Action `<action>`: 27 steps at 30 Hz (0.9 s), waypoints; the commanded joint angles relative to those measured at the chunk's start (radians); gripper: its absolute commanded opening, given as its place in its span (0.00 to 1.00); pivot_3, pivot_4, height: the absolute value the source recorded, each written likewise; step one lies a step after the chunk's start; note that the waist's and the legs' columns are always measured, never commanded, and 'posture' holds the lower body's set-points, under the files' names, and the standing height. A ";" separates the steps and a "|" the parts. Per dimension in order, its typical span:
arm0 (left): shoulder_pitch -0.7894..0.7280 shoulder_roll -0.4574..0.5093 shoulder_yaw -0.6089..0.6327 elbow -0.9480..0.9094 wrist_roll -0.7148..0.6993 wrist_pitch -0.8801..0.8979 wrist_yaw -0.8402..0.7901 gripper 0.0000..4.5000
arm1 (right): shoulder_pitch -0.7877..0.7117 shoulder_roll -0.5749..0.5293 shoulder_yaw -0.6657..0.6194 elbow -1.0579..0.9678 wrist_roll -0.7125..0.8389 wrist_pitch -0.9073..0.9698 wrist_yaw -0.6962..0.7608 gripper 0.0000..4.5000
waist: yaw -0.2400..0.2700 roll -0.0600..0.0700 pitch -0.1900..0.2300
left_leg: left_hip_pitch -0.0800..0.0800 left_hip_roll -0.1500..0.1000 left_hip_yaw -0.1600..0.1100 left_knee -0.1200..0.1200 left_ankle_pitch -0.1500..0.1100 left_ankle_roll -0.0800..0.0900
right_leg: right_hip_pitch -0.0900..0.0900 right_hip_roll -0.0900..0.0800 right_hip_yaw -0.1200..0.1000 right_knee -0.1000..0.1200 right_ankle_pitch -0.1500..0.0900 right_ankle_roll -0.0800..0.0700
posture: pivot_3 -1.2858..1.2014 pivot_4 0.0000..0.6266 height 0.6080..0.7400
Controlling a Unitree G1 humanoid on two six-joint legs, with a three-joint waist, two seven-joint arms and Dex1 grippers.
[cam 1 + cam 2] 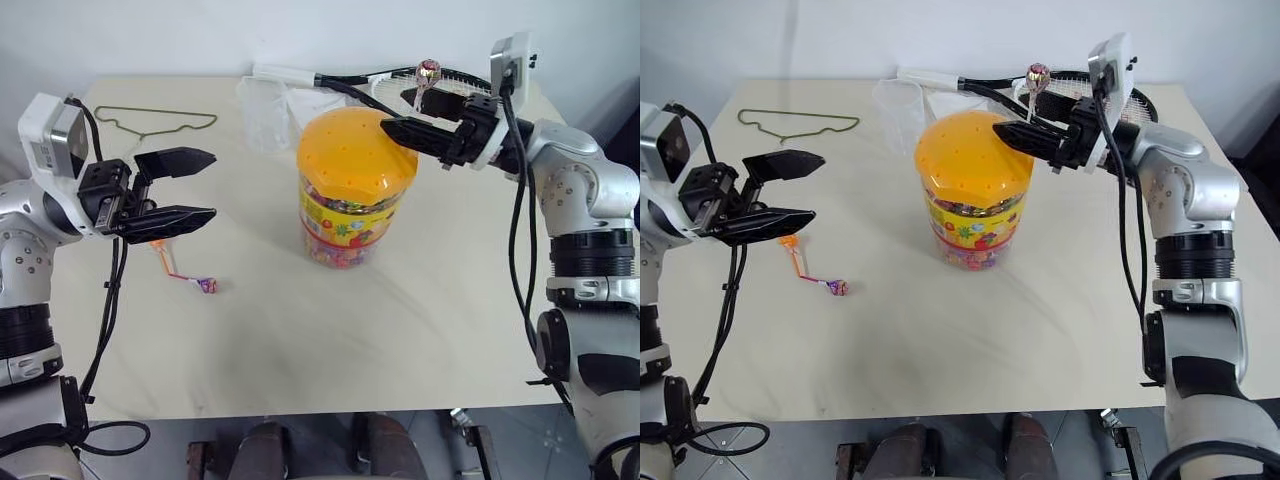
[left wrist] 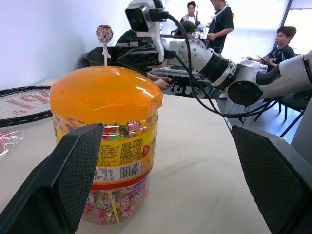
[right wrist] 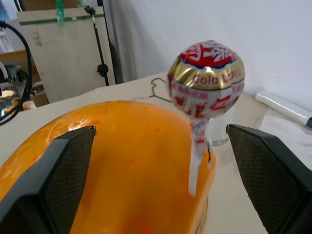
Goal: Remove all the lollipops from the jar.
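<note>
Purple and orange lollipops (image 1: 207, 285) (image 1: 788, 241) already lie on table (image 1: 300, 340), just beside our left gripper (image 1: 205, 185), jaws wide, empty. Further out, jar (image 1: 352, 190) stands mid-table; pinkish-gold lollipop (image 3: 205, 80) upright, stick in hole at far rim of orange lid (image 3: 122, 161). Our right gripper (image 1: 1002, 130) hovers over lid, jaws wide, empty, lollipop between fingers in wrist view. We judge: pinch white stick low, below head, pull straight up along stick; sideways drag could tip jar
</note>
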 commanded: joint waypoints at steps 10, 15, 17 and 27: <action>0.025 -0.001 0.035 -0.073 -0.025 -0.024 0.058 1.00 | -0.106 -0.006 -0.011 0.042 -0.061 0.000 0.052 0.39 | -0.009 0.000 0.000 | 0.000 0.000 0.000 0.000 0.000 0.000 | 0.000 0.000 0.000 0.000 0.000 0.000 | 0.52 0.24 1.00; 0.008 -0.014 0.018 -0.055 -0.017 -0.039 0.056 1.00 | -0.111 -0.015 -0.016 0.032 -0.076 0.008 0.056 0.01 | -0.019 0.000 0.000 | 0.000 0.000 -0.001 0.000 0.000 0.000 | 0.000 0.000 0.000 0.000 0.000 0.000 | 0.52 0.24 1.00; -0.004 -0.021 0.010 -0.044 -0.014 -0.044 0.050 1.00 | -0.139 -0.022 -0.022 0.023 -0.078 0.012 0.052 0.00 | -0.022 0.001 0.000 | 0.000 0.000 -0.001 -0.001 0.000 0.000 | 0.000 0.000 -0.001 0.000 0.000 0.000 | 0.52 0.24 1.00; -0.066 -0.021 -0.043 0.041 0.006 -0.079 -0.043 1.00 | -0.306 -0.067 -0.066 0.012 -0.095 0.018 -0.010 0.00 | -0.023 0.003 0.002 | -0.001 0.000 0.000 -0.001 0.000 0.000 | -0.001 0.000 0.000 0.000 0.000 0.000 | 0.52 0.24 1.00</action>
